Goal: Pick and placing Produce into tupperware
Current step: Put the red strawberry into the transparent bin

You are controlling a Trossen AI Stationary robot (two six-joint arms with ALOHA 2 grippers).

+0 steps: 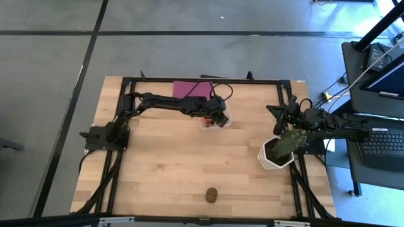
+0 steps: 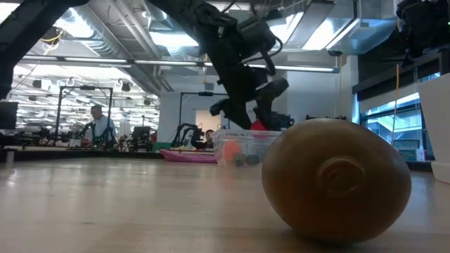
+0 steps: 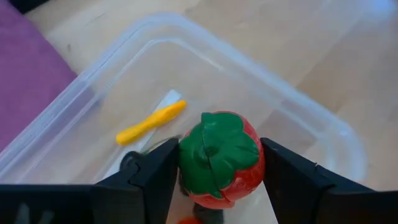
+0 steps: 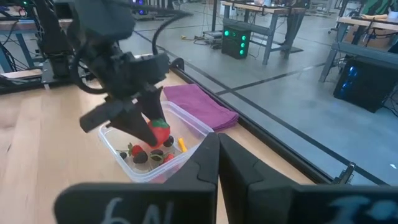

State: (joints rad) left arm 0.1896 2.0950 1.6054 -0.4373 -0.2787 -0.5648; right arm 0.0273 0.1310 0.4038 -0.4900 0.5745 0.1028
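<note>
Dark fingers (image 3: 155, 177) of the left gripper (image 3: 217, 180) clamp a glossy red strawberry (image 3: 219, 158) with a lobed green cap, held just above the clear, round-cornered plastic tupperware (image 3: 81, 102). A smooth yellow piece (image 3: 151, 122) lies inside. The right gripper (image 4: 219, 155), fingers pressed together and empty, hovers near the white pot (image 1: 273, 155). A matte brown oval lump (image 1: 213, 195) sits well apart on the wooden table (image 1: 164, 164).
</note>
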